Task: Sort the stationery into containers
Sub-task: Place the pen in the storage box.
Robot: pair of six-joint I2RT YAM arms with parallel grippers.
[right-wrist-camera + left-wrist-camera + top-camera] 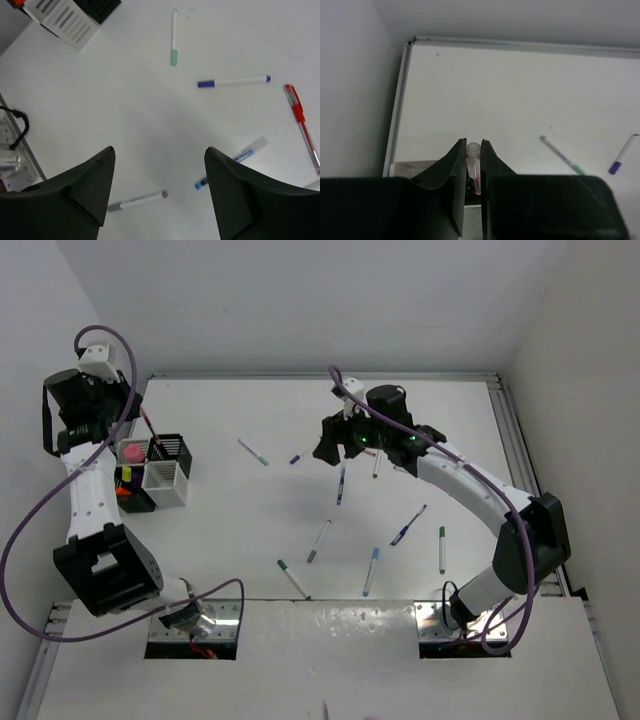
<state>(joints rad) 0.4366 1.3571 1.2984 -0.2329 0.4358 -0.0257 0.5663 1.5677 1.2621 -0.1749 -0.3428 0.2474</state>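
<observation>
My left gripper is shut on a thin pen with a clear cap and pink-red body, held upright. In the top view that gripper holds the pen over the black mesh holder. A white holder, a holder with a pink stick and one with yellow and orange highlighters stand beside it. My right gripper is open and empty above the table middle; in its wrist view a grey-capped pen and a blue pen lie below it.
Loose pens lie on the white table: green-capped, purple, blue, grey, blue, green, light blue, green. A red pen lies at the right. Walls border the table's left and back.
</observation>
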